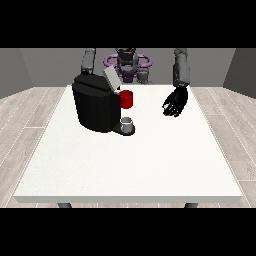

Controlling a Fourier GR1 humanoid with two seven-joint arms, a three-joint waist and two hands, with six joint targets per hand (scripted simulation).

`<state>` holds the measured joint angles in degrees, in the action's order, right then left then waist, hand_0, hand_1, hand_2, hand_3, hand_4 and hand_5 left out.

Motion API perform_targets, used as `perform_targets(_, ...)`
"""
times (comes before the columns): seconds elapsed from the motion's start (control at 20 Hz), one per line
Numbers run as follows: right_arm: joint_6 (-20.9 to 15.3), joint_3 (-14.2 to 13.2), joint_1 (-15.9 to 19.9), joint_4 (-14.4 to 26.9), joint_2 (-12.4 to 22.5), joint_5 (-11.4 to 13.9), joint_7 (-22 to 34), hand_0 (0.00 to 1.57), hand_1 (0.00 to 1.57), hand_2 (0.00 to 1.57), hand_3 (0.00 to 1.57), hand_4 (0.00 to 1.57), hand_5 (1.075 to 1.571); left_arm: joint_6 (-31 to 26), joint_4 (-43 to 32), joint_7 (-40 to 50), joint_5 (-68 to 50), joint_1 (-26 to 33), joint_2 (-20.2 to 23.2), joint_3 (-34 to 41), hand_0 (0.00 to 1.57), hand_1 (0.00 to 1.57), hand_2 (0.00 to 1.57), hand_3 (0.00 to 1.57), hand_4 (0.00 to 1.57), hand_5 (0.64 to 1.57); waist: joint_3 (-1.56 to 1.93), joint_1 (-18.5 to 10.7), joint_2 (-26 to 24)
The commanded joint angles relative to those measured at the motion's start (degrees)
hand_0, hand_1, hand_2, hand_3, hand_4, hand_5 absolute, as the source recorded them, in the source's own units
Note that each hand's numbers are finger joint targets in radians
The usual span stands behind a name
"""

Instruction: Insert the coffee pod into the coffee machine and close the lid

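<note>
Front view: coffee machine (95,106) hides the arm at the view's left below the forearm, hand unseen. Hand at the view's right (175,104) hangs with fingers relaxed, holding nothing.

One worktop (150,170) is carrying one black coffee machine (95,107), one red thing at the machine (127,99) and one small grey thing (127,121). One robot hand (175,104) is showing.

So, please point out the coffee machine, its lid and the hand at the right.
coffee machine (94,107), front view, black body.
lid (111,78), front view, raised grey flap.
hand at the view's right (175,103), front view, palm.
</note>
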<state>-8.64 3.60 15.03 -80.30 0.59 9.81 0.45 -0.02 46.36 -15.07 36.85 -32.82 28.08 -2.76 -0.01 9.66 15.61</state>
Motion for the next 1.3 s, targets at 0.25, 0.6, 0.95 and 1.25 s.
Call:
perform_targets(0.25,-0.1,-0.7,-0.6,2.6,0.1,-0.4,-0.3,0.0,0.0,0.0,0.0,0.0,1.571,-0.4,-6.2,2.2,9.2,-0.4,-0.7,-5.2,0.76,0.76,0.93,0.77,0.35,1.571,0.02,0.5,-1.6)
perform_targets(0.6,-0.1,-2.1,0.0,3.2,3.3,0.9,1.3,0.0,0.0,0.0,0.0,0.0,1.571,-0.6,-10.7,-2.5,10.7,-2.1,-0.5,-3.8,0.91,0.91,1.05,0.96,0.41,1.571,-0.02,-0.1,-2.9)
perform_targets(0.95,-2.3,-2.0,-1.6,6.0,1.6,2.0,-3.1,0.0,0.0,0.0,0.0,0.0,1.571,-1.7,-10.6,-7.6,6.2,-6.3,-1.8,1.3,1.42,1.42,1.4,1.33,0.49,1.571,-0.01,-0.9,-2.7)
perform_targets(1.25,-2.7,-4.4,0.0,13.0,1.6,1.3,-4.1,0.0,0.0,0.0,0.0,0.0,1.571,-12.1,-7.1,-2.8,6.2,-9.8,-5.3,-0.5,1.41,1.41,1.4,1.31,0.51,1.571,0.03,-3.6,-8.6)
